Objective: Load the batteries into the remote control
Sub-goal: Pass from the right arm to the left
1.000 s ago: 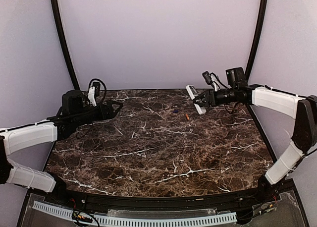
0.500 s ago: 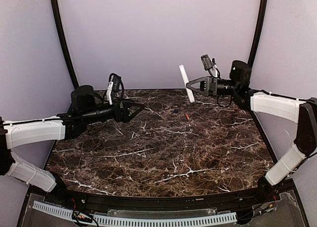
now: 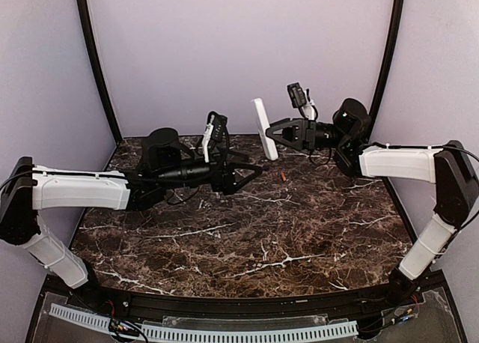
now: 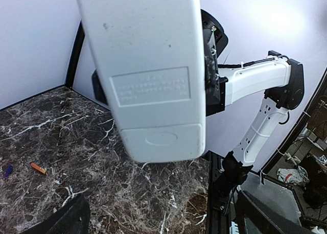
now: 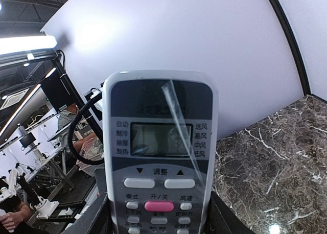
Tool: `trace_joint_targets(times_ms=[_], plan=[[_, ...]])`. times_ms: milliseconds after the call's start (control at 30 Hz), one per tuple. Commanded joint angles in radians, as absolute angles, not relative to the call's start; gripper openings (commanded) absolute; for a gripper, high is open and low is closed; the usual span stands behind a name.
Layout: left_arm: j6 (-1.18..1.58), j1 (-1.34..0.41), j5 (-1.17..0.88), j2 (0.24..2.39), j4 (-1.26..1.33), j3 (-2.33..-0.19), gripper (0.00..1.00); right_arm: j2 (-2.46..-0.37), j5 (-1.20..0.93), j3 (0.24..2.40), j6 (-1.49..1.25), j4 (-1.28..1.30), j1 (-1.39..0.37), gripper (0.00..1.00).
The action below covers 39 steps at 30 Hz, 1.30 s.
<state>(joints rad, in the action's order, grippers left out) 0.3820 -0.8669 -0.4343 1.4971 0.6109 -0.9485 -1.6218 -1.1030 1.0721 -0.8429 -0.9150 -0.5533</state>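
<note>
Marble-patterned table [image 3: 247, 238], dark brown with white veins, with two white-and-black robot arms reaching out over its far half. The left arm [image 3: 82, 189] stretches from the near left corner toward the middle of the far edge. Its left gripper [image 3: 253, 175] is spread wide and holds nothing. The right arm [image 3: 397, 163] reaches in from the right edge. Its right gripper [image 3: 273, 129] pinches the lower part of the remote control [image 3: 264, 129], holding it roughly upright in the air above the far edge, buttons and screen facing the right wrist, plain white back facing the left gripper.

On that back, the battery cover [image 4: 161, 137] appears to be in place and closed. The orange-copper battery [image 3: 283, 177] lies loose on the table near the far edge, right of the middle. The dark blue battery [image 4: 7, 171] lies just beside it.

Judging from this, loading has barely begun: the remote is lifted and presented, but the cover has to come off and both batteries have to go in.
</note>
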Motion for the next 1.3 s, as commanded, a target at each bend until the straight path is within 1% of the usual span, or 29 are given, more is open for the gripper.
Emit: trace_joint_targets(times_ms=[0, 500, 633, 700, 733, 767, 800, 900, 967, 1000, 1033, 1100, 1133, 1267], plan=[[0.397, -0.883, -0.445, 1.521, 0.692, -0.992, 1.0, -1.657, -1.089, 1.09, -0.902, -1.039, -0.59, 0.36], [0.415, -0.897, -0.461, 1.574, 0.735, -1.034, 1.0, -1.695, -1.076, 1.107, -0.937, -1.106, -0.65, 0.36], [0.417, -0.897, -0.458, 1.568, 0.746, -1.029, 0.93, -1.696, -1.075, 1.1, -0.944, -1.118, -0.652, 0.36], [0.417, -0.897, -0.454, 1.566, 0.746, -1.03, 0.87, -1.695, -1.074, 1.095, -0.945, -1.122, -0.652, 0.36], [0.416, -0.897, -0.45, 1.567, 0.744, -1.029, 0.81, -1.695, -1.074, 1.093, -0.945, -1.124, -0.652, 0.36], [0.415, -0.897, -0.449, 1.567, 0.744, -1.029, 0.79, -1.695, -1.073, 1.091, -0.945, -1.127, -0.652, 0.36], [0.415, -0.897, -0.447, 1.568, 0.746, -1.028, 0.74, -1.695, -1.074, 1.089, -0.946, -1.129, -0.652, 0.36], [0.417, -0.896, -0.448, 1.57, 0.749, -1.029, 0.66, -1.695, -1.073, 1.084, -0.948, -1.14, -0.652, 0.36], [0.415, -0.897, -0.443, 1.57, 0.749, -1.029, 0.59, -1.693, -1.075, 1.084, -0.949, -1.142, -0.652, 0.36], [0.413, -0.897, -0.439, 1.566, 0.746, -1.027, 0.58, -1.691, -1.075, 1.084, -0.947, -1.137, -0.651, 0.37], [0.408, -0.897, -0.432, 1.564, 0.744, -1.026, 0.55, -1.688, -1.075, 1.084, -0.944, -1.13, -0.651, 0.43], [0.394, -0.897, -0.415, 1.552, 0.73, -1.022, 0.52, -1.675, -1.073, 1.084, -0.926, -1.094, -0.648, 0.65], [0.386, -0.897, -0.407, 1.548, 0.708, -1.019, 0.51, -1.664, -1.068, 1.084, -0.907, -1.064, -0.645, 0.75], [0.312, -0.897, -0.338, 1.508, 0.591, -1.015, 0.49, -1.605, -1.023, 1.093, -0.777, -0.871, -0.632, 0.88]])
